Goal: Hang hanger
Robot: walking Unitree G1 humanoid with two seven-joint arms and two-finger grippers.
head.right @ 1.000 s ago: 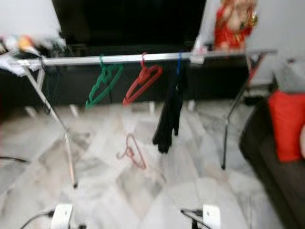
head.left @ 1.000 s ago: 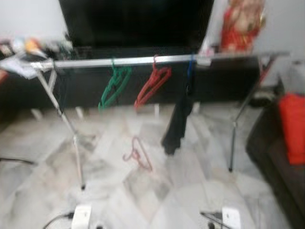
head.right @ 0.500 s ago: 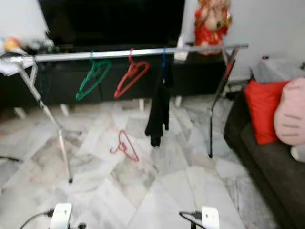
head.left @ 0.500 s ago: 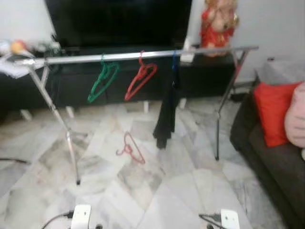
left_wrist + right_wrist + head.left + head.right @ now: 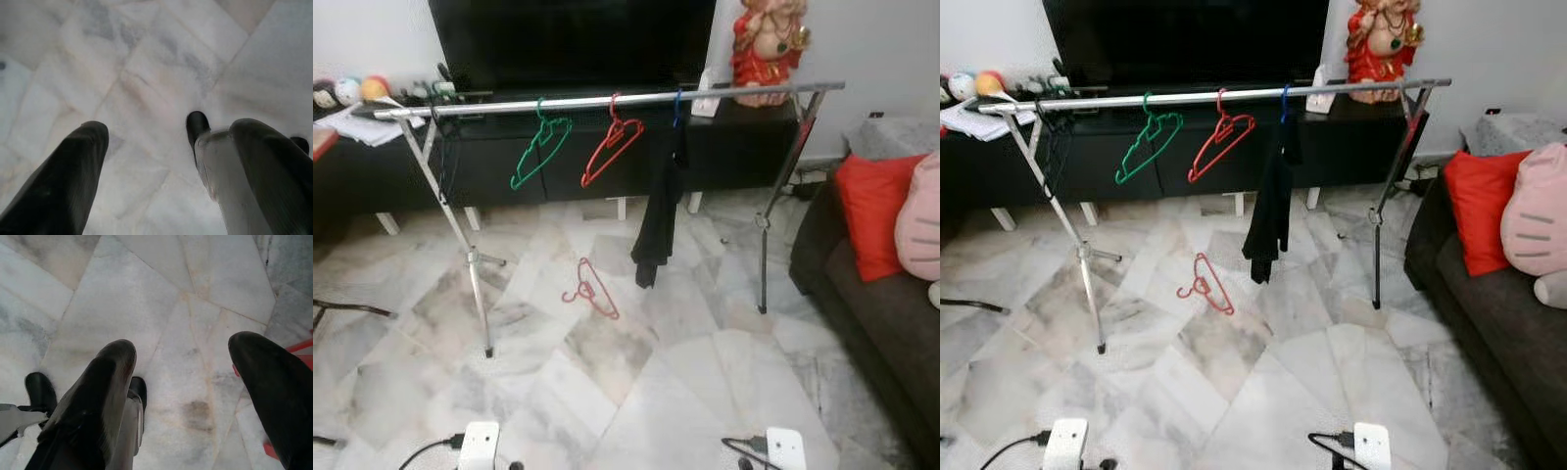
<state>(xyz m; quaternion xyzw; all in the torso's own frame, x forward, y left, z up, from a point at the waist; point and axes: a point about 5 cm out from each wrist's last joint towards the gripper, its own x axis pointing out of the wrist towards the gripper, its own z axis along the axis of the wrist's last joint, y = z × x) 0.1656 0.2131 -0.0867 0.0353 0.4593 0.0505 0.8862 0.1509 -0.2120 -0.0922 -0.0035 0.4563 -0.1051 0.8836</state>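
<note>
Three hangers in play: green hanger (image 5: 1148, 137) and red hanger (image 5: 1221, 136) hooked on steel rail (image 5: 1097, 100) of drying rack; fallen red hanger (image 5: 1205, 285) flat on marble floor (image 5: 1263, 382) beneath rail, beside hem of black garment (image 5: 1269, 206). Fallen one likely pickup target; free rail span either side leaves room to hook it. Left end effector (image 5: 146, 161) and right end effector (image 5: 183, 382) hang idle over floor, fingers apart, empty. Approach and stoop judged next.

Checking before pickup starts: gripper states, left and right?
Left gripper: open, holding nothing, pointed down at the marble floor.
Right gripper: open, holding nothing, also above the floor.
</note>
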